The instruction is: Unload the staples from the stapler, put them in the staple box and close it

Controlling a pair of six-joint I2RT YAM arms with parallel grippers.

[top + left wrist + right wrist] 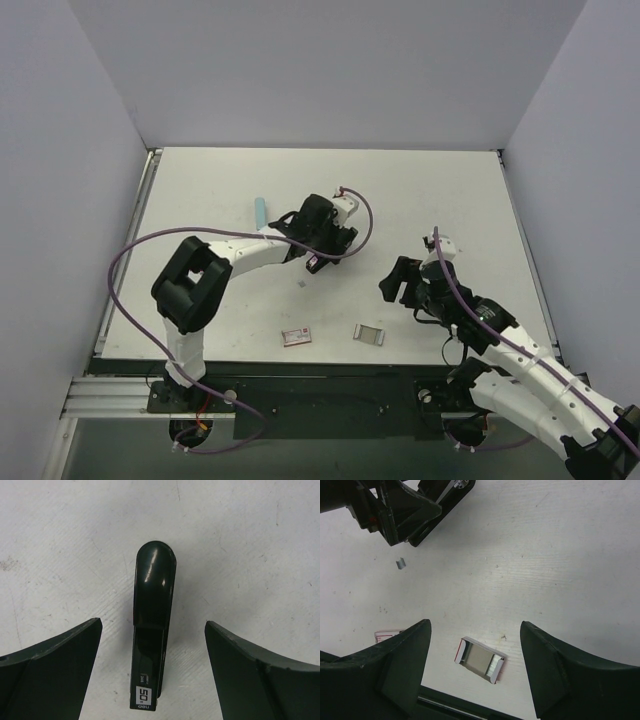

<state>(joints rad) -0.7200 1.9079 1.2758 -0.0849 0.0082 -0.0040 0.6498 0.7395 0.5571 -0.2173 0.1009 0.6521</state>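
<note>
On the white table, a dark glossy stapler lies between the spread fingers of the left gripper, touching neither, while the right gripper hangs released near a small open staple box.

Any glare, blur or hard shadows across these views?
Left wrist: specular glare on the stapler at its rounded end; the near fingers look soft. Right wrist: table texture sharp, staple box legible, no glare. Top external: even diffuse light, only soft shadows.
</note>
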